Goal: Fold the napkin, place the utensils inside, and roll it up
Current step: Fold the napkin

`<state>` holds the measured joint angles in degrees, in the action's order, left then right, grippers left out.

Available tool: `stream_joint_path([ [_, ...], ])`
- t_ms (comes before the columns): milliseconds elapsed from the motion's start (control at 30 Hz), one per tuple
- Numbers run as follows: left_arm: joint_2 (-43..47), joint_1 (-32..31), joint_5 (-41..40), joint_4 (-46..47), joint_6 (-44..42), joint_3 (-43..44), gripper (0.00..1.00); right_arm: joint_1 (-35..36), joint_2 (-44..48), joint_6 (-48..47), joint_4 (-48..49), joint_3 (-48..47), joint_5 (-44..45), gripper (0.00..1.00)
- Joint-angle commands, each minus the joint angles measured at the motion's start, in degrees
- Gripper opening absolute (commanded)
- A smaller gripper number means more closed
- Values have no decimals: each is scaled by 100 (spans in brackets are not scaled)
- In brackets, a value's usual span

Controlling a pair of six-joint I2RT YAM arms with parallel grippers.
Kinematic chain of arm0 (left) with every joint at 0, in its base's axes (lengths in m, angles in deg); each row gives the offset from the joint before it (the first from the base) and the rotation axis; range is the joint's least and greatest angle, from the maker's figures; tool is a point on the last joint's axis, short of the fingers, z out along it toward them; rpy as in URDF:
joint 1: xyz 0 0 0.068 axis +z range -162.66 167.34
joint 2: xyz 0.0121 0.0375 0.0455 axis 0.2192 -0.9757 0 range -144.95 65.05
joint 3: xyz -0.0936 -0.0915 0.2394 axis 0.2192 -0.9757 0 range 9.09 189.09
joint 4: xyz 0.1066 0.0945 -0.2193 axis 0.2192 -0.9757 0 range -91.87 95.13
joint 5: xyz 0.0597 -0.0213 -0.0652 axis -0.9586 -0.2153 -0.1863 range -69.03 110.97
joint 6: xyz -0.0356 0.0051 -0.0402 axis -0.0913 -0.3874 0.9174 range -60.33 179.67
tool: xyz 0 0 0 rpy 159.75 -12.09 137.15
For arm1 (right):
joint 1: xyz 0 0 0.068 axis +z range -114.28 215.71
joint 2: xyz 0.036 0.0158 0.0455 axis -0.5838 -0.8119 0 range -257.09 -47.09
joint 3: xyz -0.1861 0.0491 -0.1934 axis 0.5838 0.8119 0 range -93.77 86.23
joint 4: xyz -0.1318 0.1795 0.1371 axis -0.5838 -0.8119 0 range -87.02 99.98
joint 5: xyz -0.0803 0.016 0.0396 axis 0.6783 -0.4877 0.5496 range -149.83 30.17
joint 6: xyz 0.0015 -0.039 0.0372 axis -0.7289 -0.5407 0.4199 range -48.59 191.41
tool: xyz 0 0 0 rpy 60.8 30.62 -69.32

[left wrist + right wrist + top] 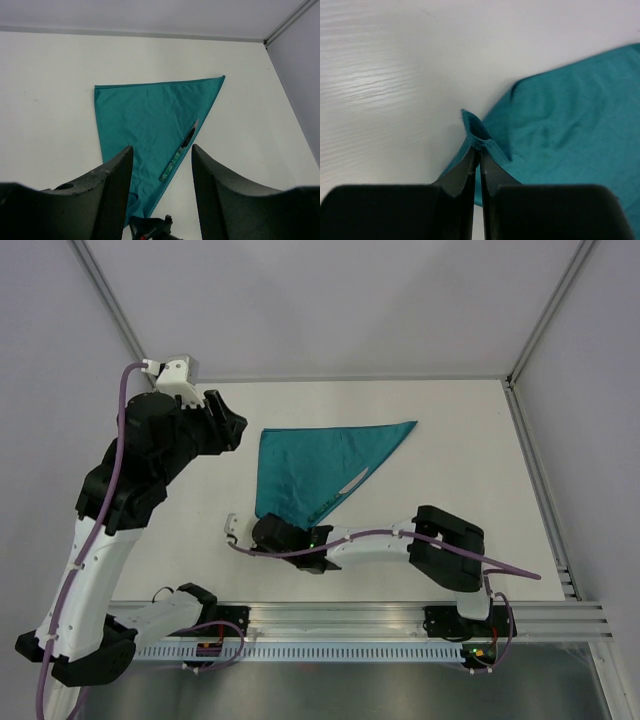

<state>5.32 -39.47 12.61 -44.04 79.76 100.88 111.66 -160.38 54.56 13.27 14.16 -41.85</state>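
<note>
The teal napkin (310,468) lies folded into a triangle on the white table, long edge running from the far right corner to the near point. One utensil (354,480), a knife with a patterned handle, lies along that long edge; it also shows in the left wrist view (179,150). My right gripper (262,531) is shut on the napkin's near corner (476,131), which is pinched up between the fingertips. My left gripper (236,430) hangs open and empty above the table, left of the napkin (150,120).
The small white piece just left of my right gripper is part of the arm. A raised rail (535,480) borders the table along the near edge. The back wall edge (350,379) runs behind the napkin.
</note>
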Motion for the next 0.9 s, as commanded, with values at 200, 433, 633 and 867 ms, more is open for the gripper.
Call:
stream_joint_path([
  [200, -347, -9, 379, 425, -138, -29, 55, -1238, 844, 735, -548, -123, -163, 9],
  [433, -637, -9, 581, 689, -111, -170, 55, -1951, 1107, 752, -654, 316, -145, 9],
  [633, -804, -9, 766, 909, -50, -389, 55, -2715, 1283, 744, -725, 650, -347, 8],
  [867, -980, -9, 949, 1058, -15, -486, 55, -3418, 1407, 752, -593, 993, -620, 8],
])
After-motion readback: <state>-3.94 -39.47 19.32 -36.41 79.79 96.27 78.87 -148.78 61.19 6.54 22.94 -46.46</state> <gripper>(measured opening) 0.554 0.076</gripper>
